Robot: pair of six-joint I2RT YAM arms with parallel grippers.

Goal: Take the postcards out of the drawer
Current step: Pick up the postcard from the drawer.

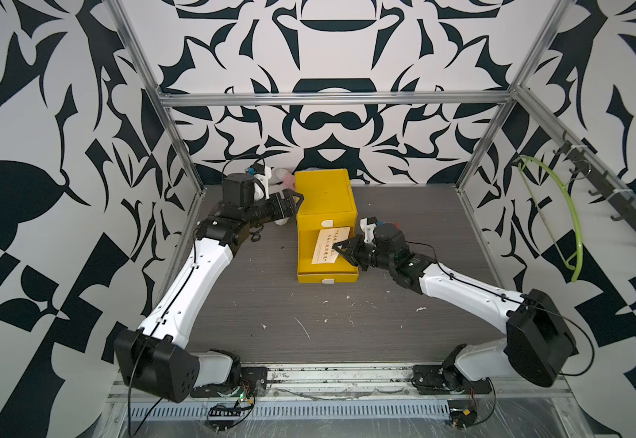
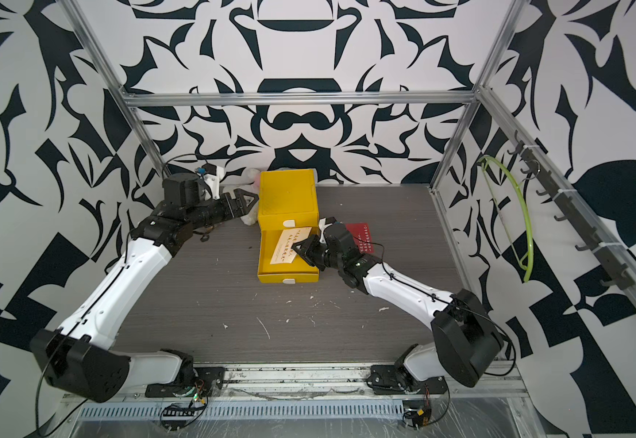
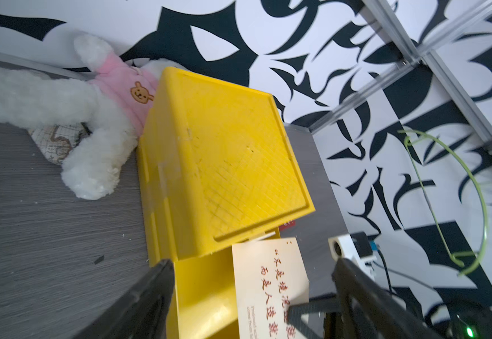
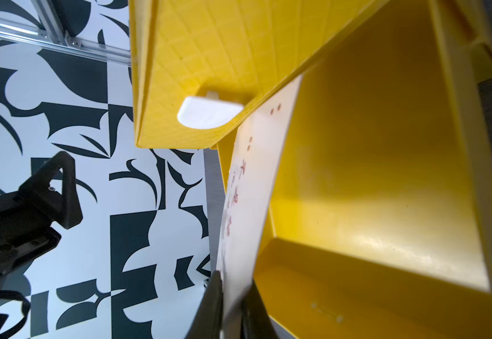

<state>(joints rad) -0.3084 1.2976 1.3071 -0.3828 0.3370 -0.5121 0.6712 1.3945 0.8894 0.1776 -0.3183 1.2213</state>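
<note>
The right fingers (image 4: 213,308) are clenched on the near edge of a cream postcard (image 1: 330,244) with red writing. They hold it tilted up over the pulled-out lower drawer (image 1: 308,271) of the yellow drawer cabinet (image 1: 324,197), at the centre of both top views. A red postcard (image 2: 361,237) already lies on the desk (image 1: 270,314), just right of the cabinet and behind the right wrist. The left fingers (image 3: 150,293) are spread wide with nothing between them, hovering by the cabinet's upper left side without steadying it. The likeliest trouble is the card's far end, which in the right wrist view runs up under the front lip of the closed upper drawer. A straight lift could snag it there and bend the thin card or pull it out of the narrow pinch. A snag might also drag the light cabinet, since nothing braces it. The pinch sits right at the card's edge, so a quick swing could let it flap loose and fall back inside. The drawer floor that shows is bare yellow, but its rear part lies under the cabinet, so whether more cards remain cannot be told. The fingertips show at the lower edge of the right wrist view. A white plush rabbit (image 3: 63,117) lies partly hidden behind the cabinet.
</note>
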